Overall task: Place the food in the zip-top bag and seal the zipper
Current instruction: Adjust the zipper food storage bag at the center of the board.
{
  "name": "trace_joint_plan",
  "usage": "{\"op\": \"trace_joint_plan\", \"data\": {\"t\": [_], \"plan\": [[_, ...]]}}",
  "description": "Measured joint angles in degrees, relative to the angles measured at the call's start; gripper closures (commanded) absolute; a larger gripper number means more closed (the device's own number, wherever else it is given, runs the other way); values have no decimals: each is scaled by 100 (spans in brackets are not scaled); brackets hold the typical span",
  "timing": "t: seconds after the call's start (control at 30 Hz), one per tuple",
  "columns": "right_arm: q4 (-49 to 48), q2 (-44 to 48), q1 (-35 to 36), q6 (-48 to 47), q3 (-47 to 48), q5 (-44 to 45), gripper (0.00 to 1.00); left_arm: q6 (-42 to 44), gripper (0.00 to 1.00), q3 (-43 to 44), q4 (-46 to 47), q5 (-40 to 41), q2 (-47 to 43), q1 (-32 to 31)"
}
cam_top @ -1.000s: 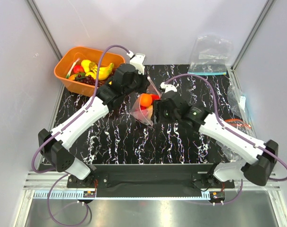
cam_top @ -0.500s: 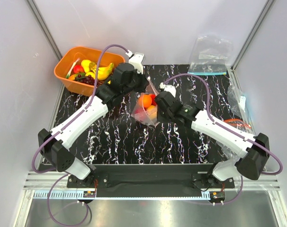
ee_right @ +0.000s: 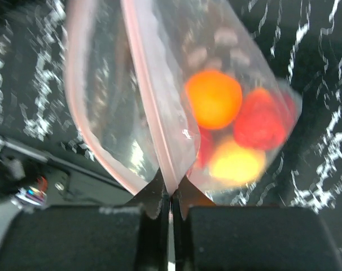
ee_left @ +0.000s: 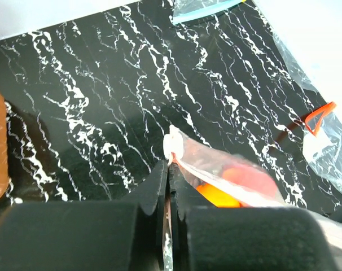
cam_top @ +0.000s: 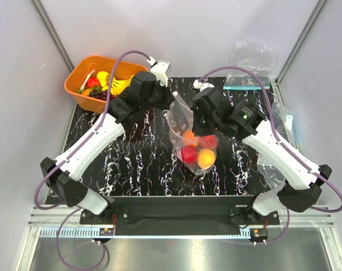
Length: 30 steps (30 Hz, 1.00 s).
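The clear crinkly zip-top bag (cam_top: pixel 185 127), holding small round plastic toy fruits (cam_top: pixel 198 153), is held up at its pale pink-red zipper strip (ee_right: pixel 150 107), clamped in the left gripper (ee_left: pixel 170 169) and right gripper (ee_right: pixel 171 189). The limp, slippery film is probably best taken there.

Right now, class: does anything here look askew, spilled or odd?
Only the zip-top bag: pinched by the left gripper and right gripper, its zipper gapes unsealed. The food sits inside; nothing spilled.

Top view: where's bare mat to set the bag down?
Bare mat between the left arm and zip-top bag, and along the near edge. Crowded: orange bin back-left, loose clear bags at right edge.
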<state>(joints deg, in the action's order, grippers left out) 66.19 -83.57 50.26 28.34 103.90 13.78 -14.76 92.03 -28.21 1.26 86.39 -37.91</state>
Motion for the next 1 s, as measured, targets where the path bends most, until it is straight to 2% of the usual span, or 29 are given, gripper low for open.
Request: {"op": "trace_joint_plan", "data": {"t": [0.1, 0.23, 0.3, 0.33, 0.37, 0.43, 0.53, 0.57, 0.67, 0.87, 1.0], "plan": [[144, -24, 0, -94, -201, -146, 100, -4, 98, -85, -127, -2, -203, 13], [149, 9, 0, -205, -625, -461, 100, -55, 97, -682, -28, -20, -743, 24], [133, 20, 0, -262, -793, -654, 100, -87, 91, -986, 11, -24, -955, 28], [92, 33, 0, -289, -883, -761, 100, -103, 75, -1075, 46, -26, -992, 28], [79, 50, 0, -304, -962, -863, 100, -120, 67, -1128, 79, -31, -1005, 31], [81, 107, 0, -323, -1102, -994, 100, -129, 34, -1202, 109, -22, -1003, 50], [107, 199, 0, -354, -1178, -1029, 100, -201, 21, -1346, 177, -22, -1043, 98], [111, 227, 0, -376, -1178, -1027, 100, -225, 13, -1495, 269, -24, -1121, 116], [131, 297, 0, -455, -1178, -966, 100, -254, 1, -1926, 271, -26, -1537, 153], [295, 308, 0, -590, -1196, -542, 100, -273, 1, -2586, 376, -111, -2767, 278], [369, 339, 0, -654, -1314, -188, 100, -413, 1, -3158, 844, -92, -3467, 321]]}}
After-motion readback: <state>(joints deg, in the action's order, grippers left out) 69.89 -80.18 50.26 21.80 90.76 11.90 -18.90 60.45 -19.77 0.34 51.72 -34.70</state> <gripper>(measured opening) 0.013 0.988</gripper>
